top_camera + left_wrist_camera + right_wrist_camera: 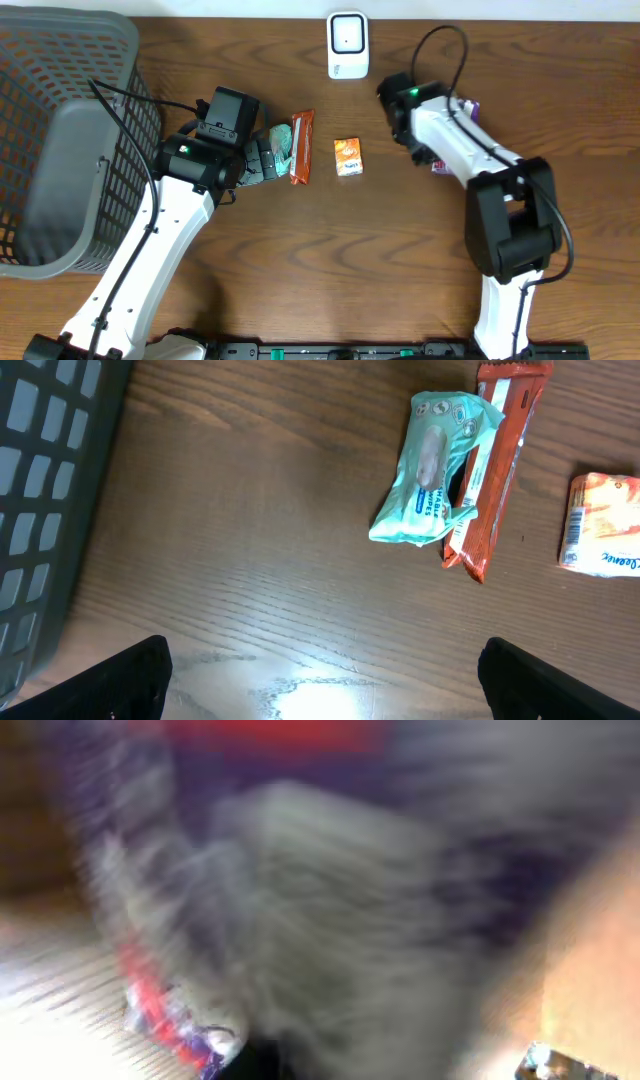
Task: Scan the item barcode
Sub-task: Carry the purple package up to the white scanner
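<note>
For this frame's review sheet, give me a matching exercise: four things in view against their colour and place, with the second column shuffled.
1. scanner
2. basket
3. wipes packet
4. small carton

A. orange, lying on its own near the middle
B. teal, against the red-brown bar
C. white, at the far edge
D. grey, at the left end

Pairs: 1-C, 2-D, 3-B, 4-A.
</note>
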Robot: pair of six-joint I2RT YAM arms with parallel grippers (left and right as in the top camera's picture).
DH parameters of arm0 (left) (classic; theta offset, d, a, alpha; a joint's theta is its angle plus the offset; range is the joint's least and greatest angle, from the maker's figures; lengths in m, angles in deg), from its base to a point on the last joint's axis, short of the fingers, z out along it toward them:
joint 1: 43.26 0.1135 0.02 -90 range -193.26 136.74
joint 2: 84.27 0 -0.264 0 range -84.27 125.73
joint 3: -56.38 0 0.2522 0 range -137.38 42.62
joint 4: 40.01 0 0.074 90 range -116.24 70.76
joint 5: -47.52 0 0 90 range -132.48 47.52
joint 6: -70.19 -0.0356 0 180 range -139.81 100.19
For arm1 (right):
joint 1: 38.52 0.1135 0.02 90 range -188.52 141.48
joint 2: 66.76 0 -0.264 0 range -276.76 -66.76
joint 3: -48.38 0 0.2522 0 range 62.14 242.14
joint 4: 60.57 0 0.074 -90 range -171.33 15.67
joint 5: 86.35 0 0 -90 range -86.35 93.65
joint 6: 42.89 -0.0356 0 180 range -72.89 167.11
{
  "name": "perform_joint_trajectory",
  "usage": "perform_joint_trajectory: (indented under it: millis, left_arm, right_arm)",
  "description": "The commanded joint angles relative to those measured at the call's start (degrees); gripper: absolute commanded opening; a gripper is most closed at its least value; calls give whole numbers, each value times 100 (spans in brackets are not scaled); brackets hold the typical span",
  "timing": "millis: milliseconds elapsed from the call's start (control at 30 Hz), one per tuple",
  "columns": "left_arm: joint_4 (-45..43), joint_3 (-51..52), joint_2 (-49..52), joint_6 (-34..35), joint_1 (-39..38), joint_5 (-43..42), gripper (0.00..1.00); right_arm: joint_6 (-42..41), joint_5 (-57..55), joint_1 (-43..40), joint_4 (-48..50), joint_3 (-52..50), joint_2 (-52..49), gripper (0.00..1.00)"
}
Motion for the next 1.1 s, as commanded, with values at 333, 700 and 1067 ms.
perform_joint_trajectory:
  millis: [333,700,1067]
  left_arm:
    - [35,-57,2,74,9,96,98]
    - [35,-57,2,74,9,96,98]
    - [35,-57,2,74,9,96,98]
  right_arm:
    - [986,2931,560,-678,2575,35,96]
    - [3683,5807,-1683,-1733,3014,-177,99]
    - [5230,8745,-2741,-990,1707,-955,93]
